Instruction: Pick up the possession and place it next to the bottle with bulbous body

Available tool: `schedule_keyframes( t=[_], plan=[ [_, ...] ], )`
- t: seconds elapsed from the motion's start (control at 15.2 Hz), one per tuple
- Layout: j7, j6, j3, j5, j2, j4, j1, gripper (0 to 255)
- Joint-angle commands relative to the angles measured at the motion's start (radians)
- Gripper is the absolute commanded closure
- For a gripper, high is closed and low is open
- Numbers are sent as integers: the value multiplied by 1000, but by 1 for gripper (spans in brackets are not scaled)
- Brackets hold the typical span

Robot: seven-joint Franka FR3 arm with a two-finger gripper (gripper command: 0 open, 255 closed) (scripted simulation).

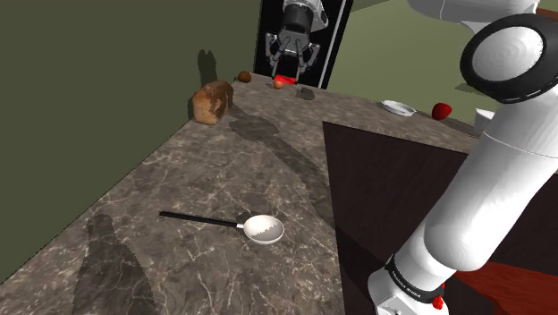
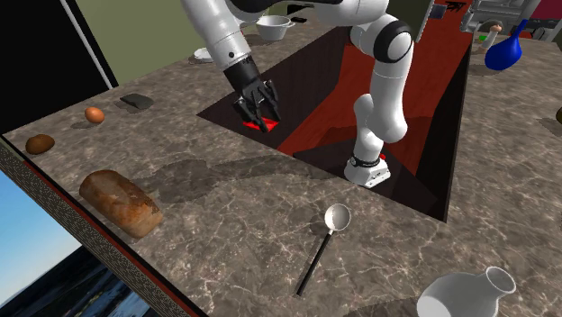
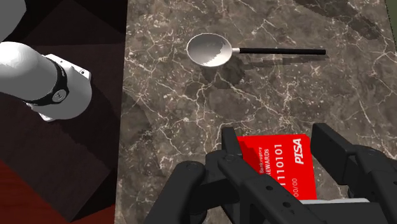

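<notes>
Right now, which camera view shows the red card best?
The wrist view: the red card faces the camera, print visible, clasped by the tool. Both other views show a small red patch in the tool.

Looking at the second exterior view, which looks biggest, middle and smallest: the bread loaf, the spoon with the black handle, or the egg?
1. Bread loaf: bulkiest by far.
2. Spoon: about as long as the loaf, but thin.
3. Egg: smallest, though it lies farther from the camera, which shrinks it somewhat.
</notes>
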Motion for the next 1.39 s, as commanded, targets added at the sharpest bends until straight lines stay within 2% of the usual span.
schedule_keyframes(
  t=[0.0, 0.59, 1.32],
  plan=[
    [27, 35, 17, 8, -74, -92, 21, 255],
    [159, 154, 110, 72, -318, -379, 97, 255],
    [350, 273, 262, 196, -522, -575, 188, 255]
  ],
)
